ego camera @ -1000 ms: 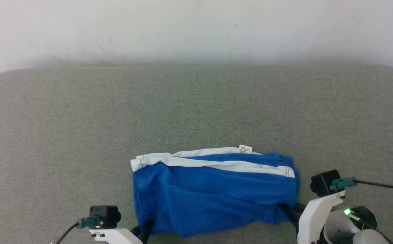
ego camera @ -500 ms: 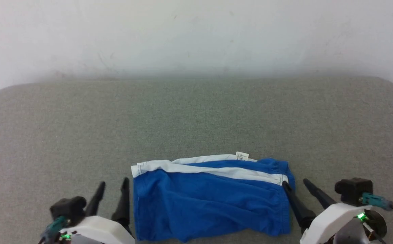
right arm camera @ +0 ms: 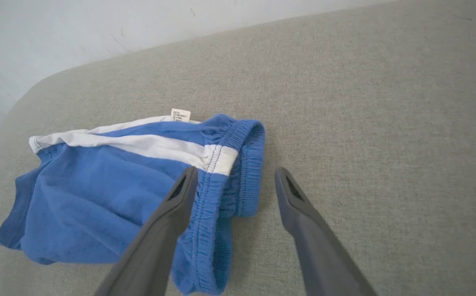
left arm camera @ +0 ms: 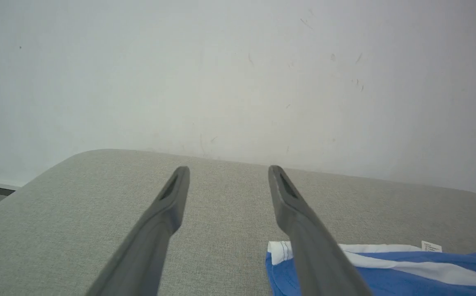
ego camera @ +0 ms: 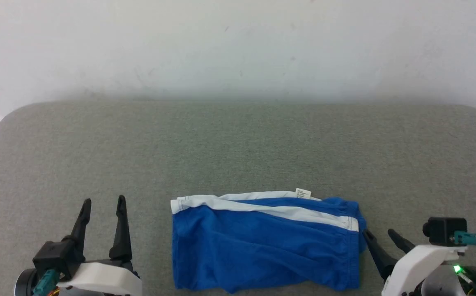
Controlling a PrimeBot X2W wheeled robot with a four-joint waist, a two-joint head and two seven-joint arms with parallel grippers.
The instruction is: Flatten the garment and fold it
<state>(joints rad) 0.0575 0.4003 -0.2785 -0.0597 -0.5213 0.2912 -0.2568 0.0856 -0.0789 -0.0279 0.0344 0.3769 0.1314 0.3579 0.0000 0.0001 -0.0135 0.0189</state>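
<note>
1. Blue shorts [ego camera: 262, 246] at 6 o'clock on the grey table [ego camera: 238, 144], near its front edge, laid sideways and creased, free of both end effectors.
2. White stripe [ego camera: 295, 211] along the 12 o'clock side; white hem trim [ego camera: 179, 204] at 9 o'clock; gathered waistband [ego camera: 352, 255] at 3 o'clock; small white tag [ego camera: 303, 193] poking out at 1 o'clock.
3. Right end effector [ego camera: 378, 232] at 3 o'clock of the shorts, just beside the waistband, fingers spread, pinching nothing; touching the cloth or not, cannot tell.
4. Left end effector [ego camera: 104, 200] at 9 o'clock of the shorts, apart from the hem, fingers spread wide over bare table, holding nothing.
5. Pale, scuffed wall [ego camera: 238, 49] beyond the table at 12 o'clock.
</note>
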